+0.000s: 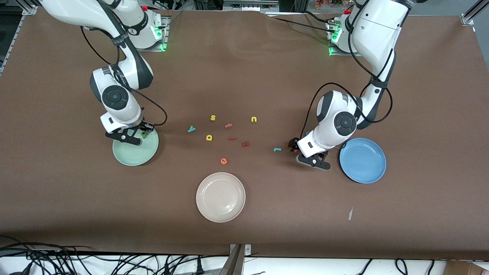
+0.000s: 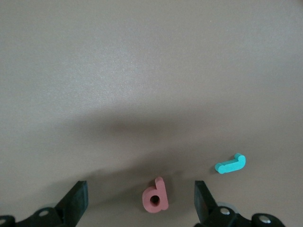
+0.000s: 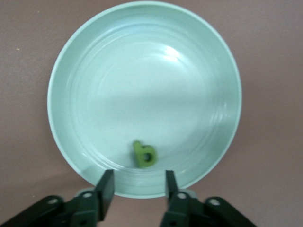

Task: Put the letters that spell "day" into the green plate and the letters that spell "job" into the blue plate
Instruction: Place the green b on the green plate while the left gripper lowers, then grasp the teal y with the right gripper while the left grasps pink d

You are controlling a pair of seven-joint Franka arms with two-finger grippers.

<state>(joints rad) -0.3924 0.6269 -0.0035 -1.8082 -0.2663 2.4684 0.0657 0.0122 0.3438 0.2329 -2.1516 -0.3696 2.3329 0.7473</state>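
Note:
My right gripper [image 3: 138, 189] hangs open over the edge of the pale green plate [image 1: 135, 152] nearest the right arm's base, with nothing between its fingers. A dark green round-bowled letter [image 3: 144, 154] lies loose in that plate. My left gripper [image 2: 140, 203] is wide open low over the table beside the blue plate [image 1: 363, 160], its fingers on either side of a salmon letter [image 2: 156, 197] without touching it. A teal hooked "j" [image 2: 230, 164] lies close by. On the table's middle lie a teal "y" [image 1: 191, 129] and a yellow round-bowled letter [image 1: 209, 137].
A cream-white plate [image 1: 221, 196] sits nearer the front camera. A yellow "s" [image 1: 212, 117], a yellow "u" [image 1: 254, 119], an orange "e" [image 1: 224, 161] and three dark red letters [image 1: 245, 144] lie scattered mid-table.

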